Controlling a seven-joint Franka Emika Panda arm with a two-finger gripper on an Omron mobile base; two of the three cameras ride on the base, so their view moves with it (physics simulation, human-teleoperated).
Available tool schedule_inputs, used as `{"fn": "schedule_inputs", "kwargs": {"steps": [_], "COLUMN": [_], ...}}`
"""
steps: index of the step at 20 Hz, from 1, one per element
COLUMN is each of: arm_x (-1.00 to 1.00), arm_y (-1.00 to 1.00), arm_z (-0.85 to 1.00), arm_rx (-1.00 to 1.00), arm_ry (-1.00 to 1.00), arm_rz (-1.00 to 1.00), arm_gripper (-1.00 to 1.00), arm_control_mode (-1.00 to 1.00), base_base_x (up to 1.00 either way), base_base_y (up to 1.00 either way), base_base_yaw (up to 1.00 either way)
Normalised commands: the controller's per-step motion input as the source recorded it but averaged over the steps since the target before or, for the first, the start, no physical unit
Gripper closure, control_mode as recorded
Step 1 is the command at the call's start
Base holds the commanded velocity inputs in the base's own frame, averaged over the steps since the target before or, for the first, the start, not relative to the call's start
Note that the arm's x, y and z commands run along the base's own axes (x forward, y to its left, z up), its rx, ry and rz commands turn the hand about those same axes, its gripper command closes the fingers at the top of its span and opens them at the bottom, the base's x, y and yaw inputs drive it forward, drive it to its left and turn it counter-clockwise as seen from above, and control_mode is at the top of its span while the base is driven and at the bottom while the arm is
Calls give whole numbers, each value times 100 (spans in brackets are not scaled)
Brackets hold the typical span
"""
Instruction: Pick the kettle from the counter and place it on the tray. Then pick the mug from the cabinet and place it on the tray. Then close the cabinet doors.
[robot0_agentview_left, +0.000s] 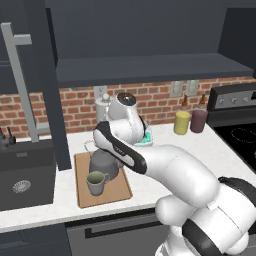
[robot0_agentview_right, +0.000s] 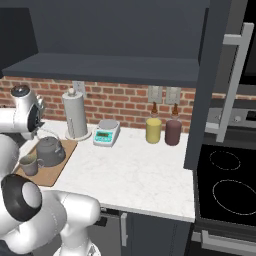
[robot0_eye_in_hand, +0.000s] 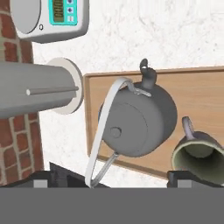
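Kettle (robot0_eye_in_hand: 140, 120) and mug (robot0_eye_in_hand: 199, 155) both rest on the tray (robot0_eye_in_hand: 197, 92), lower centre and lower right of the hand view, close beside each other; whether they touch cannot be told. What remains, by judgement, is the cabinet doors: one door (robot0_agentview_left: 47, 85) stands open at the left of the left base view with its bar handle (robot0_agentview_left: 20, 80) facing out, the other door (robot0_agentview_right: 210, 85) at the right of the right base view with its bar handle (robot0_agentview_right: 232, 85). Each door is judged a stiff, hinged panel, light to swing; pushing the flat face or hooking the bar would serve. Fingers (robot0_eye_in_hand: 46, 179) stand wide apart, holding nothing, above the tray. Kettle's thin wire handle (robot0_eye_in_hand: 103, 131) lies tipped toward the fingers and could snag on withdrawal. Around the tray on the table (robot0_agentview_right: 135, 170): a tall silver cylinder (robot0_agentview_right: 75, 115), a digital scale (robot0_agentview_right: 106, 133), a yellow canister (robot0_agentview_right: 153, 130) and a maroon canister (robot0_agentview_right: 173, 132); a sink (robot0_agentview_left: 22, 175) sits at left, a stove (robot0_agentview_right: 227, 190) at right.
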Motion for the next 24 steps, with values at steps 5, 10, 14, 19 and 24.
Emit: {"fn": "schedule_inputs", "kwargs": {"steps": [5,10,14,19,24], "arm_x": [-64,-73,-78,-66,-48], "arm_y": [-7,-19,-36,-59,-87], "arm_z": [48,49,48,39,19], "arm_rx": [0,0,0,0,0], "arm_ry": [-2,-2,-4,-4,-8], "arm_rz": [-5,-1,0,0,1], "arm_gripper": [-100,-100,-100,-100,-100], "arm_control_mode": [-100,-100,-100,-100,-100], "base_base_x": [0,0,0,0,0], "base_base_y": [0,0,0,0,0], "base_base_yaw": [0,0,0,0,0]}}
